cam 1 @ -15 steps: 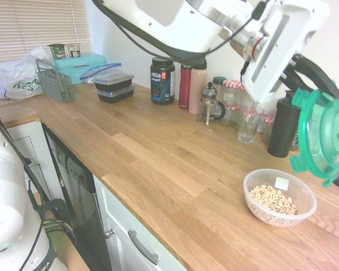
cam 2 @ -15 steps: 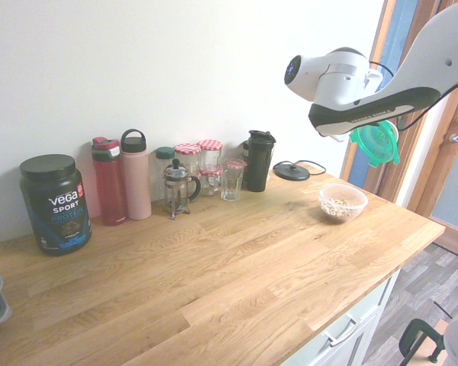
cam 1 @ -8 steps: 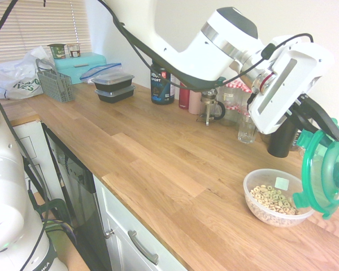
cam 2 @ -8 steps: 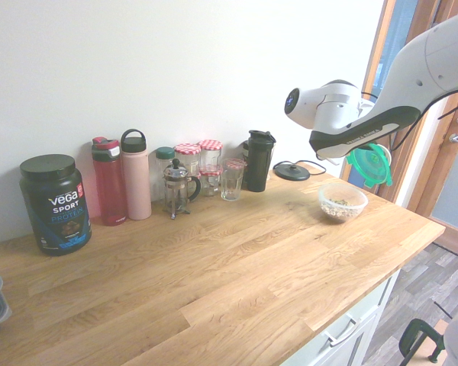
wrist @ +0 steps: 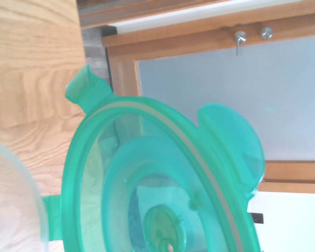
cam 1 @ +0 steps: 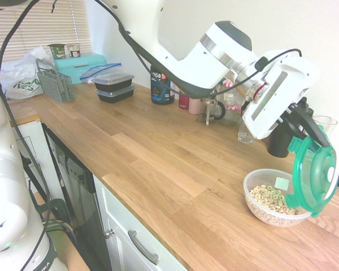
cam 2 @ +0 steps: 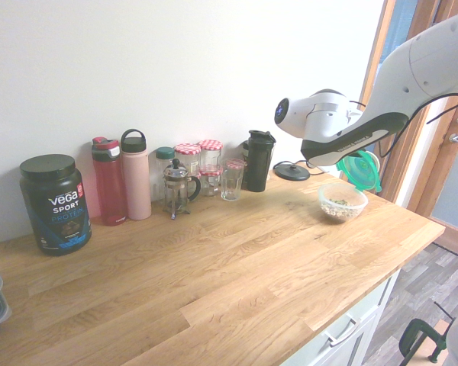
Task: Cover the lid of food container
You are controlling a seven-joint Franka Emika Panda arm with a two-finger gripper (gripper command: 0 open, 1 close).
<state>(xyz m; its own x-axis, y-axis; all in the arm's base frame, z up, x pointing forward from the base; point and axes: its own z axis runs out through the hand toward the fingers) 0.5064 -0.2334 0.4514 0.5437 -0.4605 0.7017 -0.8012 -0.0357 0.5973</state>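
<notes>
The round translucent green lid hangs almost on edge, my gripper shut on its upper rim. Its lower edge sits at the far rim of the food container, a clear round bowl of cereal rings on the wooden counter. From the other side, the lid is just above and behind the container, with the gripper over it. Up close, the wrist view is filled by the lid and its snap tabs, with the container's rim at one corner.
A black shaker bottle, a glass, jars and a French press stand along the wall behind the bowl. A black round disc lies near the bowl. Black rectangular containers sit far off. The counter's edge runs close by.
The arm has come down and toward the bowl with the lid in its grip. The lid dropped from well above the bowl to its rim.
</notes>
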